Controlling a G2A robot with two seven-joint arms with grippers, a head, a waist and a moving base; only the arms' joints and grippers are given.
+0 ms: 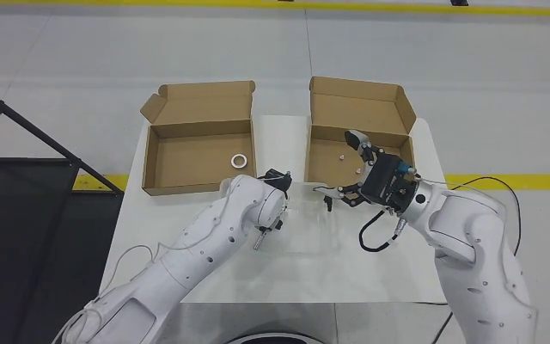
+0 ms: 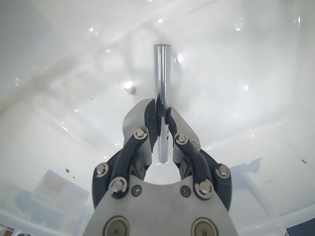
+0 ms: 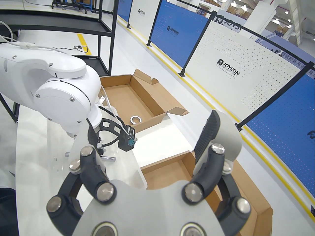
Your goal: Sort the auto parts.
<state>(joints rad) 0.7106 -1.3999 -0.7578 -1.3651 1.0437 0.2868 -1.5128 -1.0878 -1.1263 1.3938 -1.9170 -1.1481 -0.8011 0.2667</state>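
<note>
So the left gripper is down inside the clear tray in the middle of the table, and its pads are still closing on a shiny chrome rod. The grab is partway along the rod, so a long stretch pokes out past the fingertips toward the tray floor and a shorter bit runs back between the fingers. A tiny pale nub lies on the tray floor just beside the rod, not touching it. The right gripper is spread wide with nothing in it, hanging above the tray's far right corner, about where the tray meets the near wall of the right box. That box sits just past the tray's far side and has two small light pieces on its floor. The left box is also beyond the tray's far side, off toward the left arm, flaps open, with a single white ring lying flat near the corner closest to the tray.
</note>
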